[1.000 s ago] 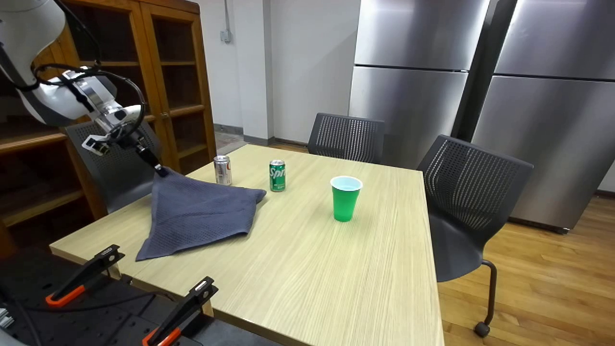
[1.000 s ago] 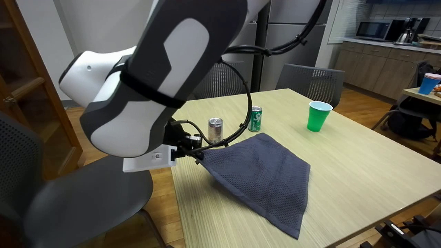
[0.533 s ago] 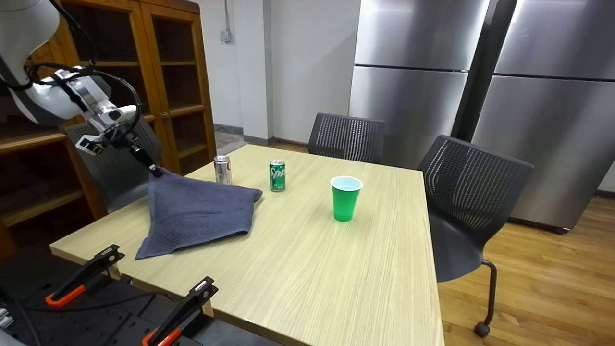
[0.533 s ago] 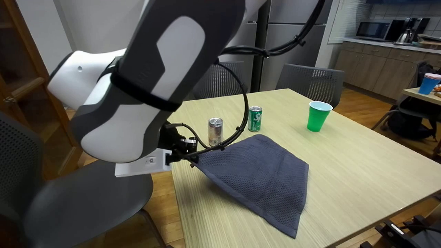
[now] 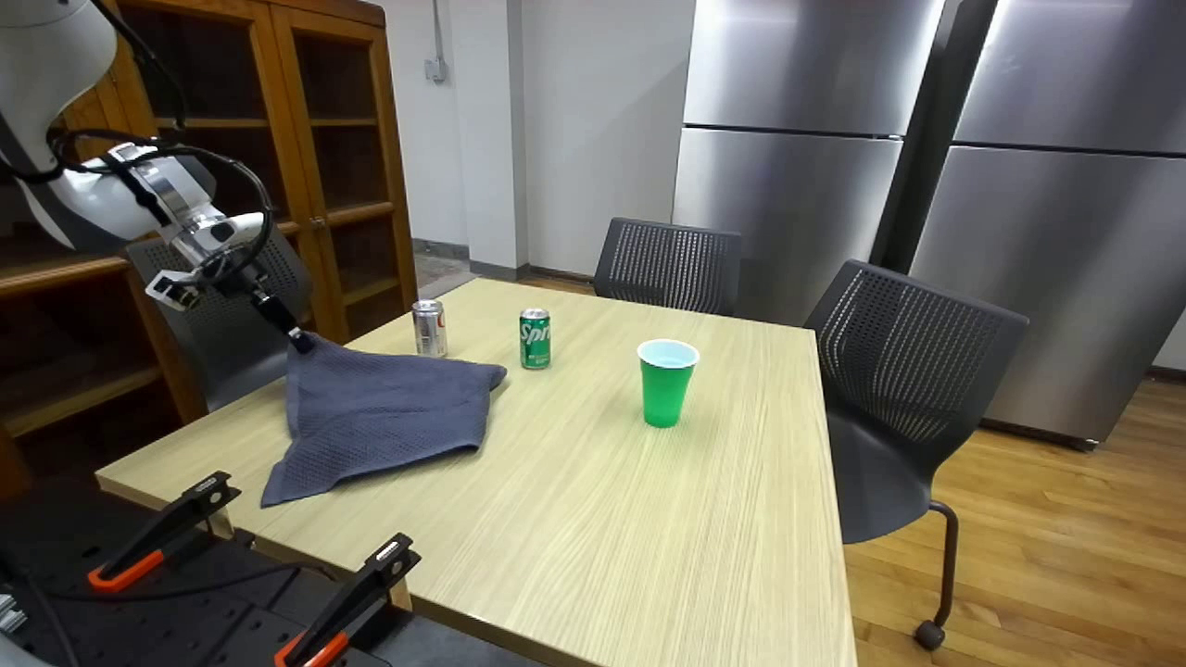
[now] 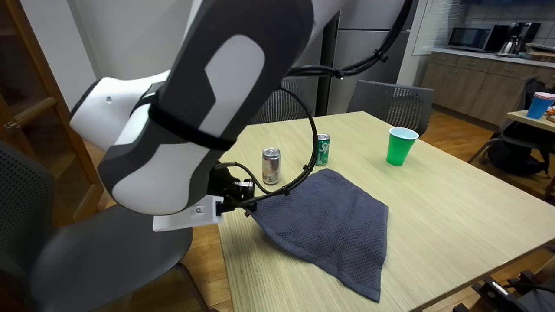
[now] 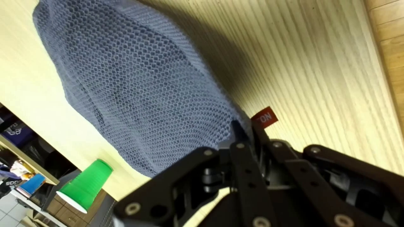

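Because hand [image 7: 249,130] is pinching just one corner, jaws nearly together, grey-blue cloth [image 6: 334,225] is sloping up to it, rest draping onto table [image 6: 442,203], presumably under own weight; cloth is lying mostly lower than hand, spreading from edge beside chair [image 6: 112,255] toward edge with clamps [image 5: 350,597]; red tag [image 7: 266,117] is poking out beside pinch.

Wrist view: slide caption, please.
Gripper holding a blue-gray cloth by its edge, red tag showing, green cup beyond.

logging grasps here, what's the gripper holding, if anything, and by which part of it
The cloth: the gripper is shut on one corner of it, lifted off the table, right beside the red tag.
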Tool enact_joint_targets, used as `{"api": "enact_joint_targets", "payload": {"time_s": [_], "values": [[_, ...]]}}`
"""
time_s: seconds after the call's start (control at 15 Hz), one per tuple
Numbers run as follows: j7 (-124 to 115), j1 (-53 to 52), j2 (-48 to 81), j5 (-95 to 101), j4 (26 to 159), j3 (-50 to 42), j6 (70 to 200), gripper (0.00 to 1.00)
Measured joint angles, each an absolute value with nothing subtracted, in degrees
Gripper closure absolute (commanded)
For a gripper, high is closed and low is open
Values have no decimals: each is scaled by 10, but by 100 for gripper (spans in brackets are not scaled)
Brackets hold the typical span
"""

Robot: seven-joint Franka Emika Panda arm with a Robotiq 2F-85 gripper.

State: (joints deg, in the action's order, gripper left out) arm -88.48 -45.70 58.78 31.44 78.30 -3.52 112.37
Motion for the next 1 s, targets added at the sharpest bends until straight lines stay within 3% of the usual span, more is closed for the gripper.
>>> {"api": "enact_joint_targets", "payload": {"time_s": [0.53,1.0], "values": [[-884,-453,577,314,800,-37,1142,1],[-884,-444,499,314,877,-38,1197,0]]}}
